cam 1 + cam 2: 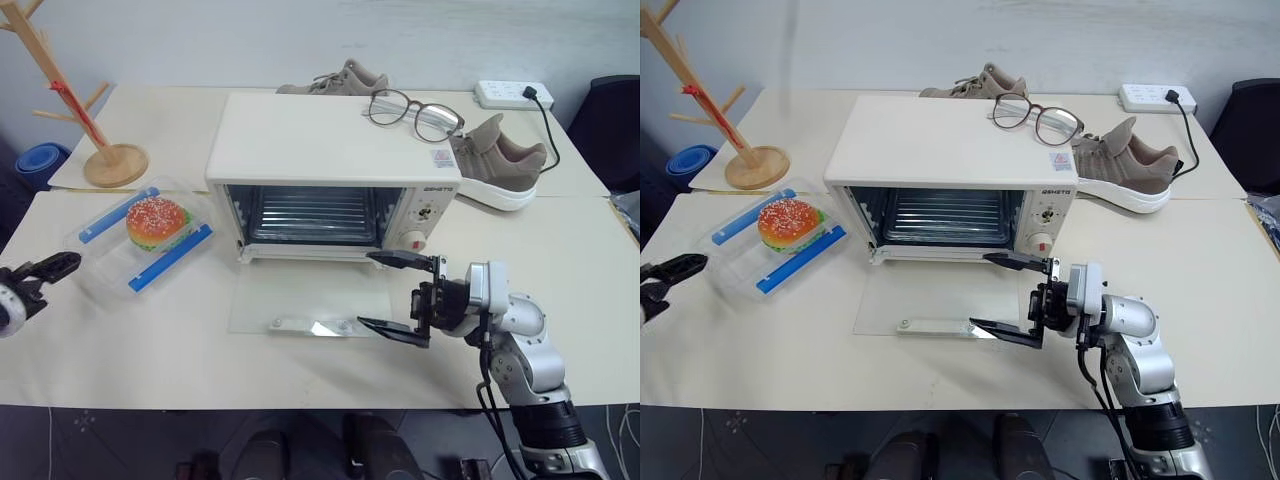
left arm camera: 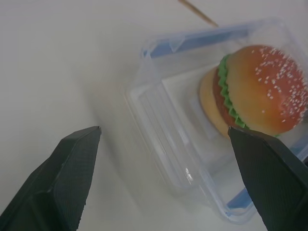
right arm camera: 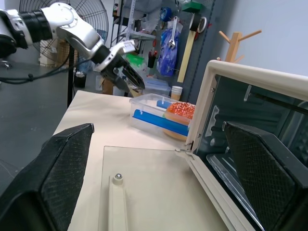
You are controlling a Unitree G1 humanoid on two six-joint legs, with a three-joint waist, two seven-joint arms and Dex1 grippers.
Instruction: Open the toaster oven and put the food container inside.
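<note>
The toaster oven (image 1: 335,175) already stands open, its glass door (image 1: 310,300) lying flat on the table (image 1: 120,340) with the wire rack (image 1: 312,215) exposed, so the first half looks done. The food container (image 1: 145,237) sits on the table just left of the oven, burger inside, not yet picked up. The left gripper (image 1: 50,268) hovers near its outer side, fingers spread wide and empty. The right gripper (image 1: 400,295) hangs over the door's right edge, also spread and holding nothing. Grasping and loading remain
</note>
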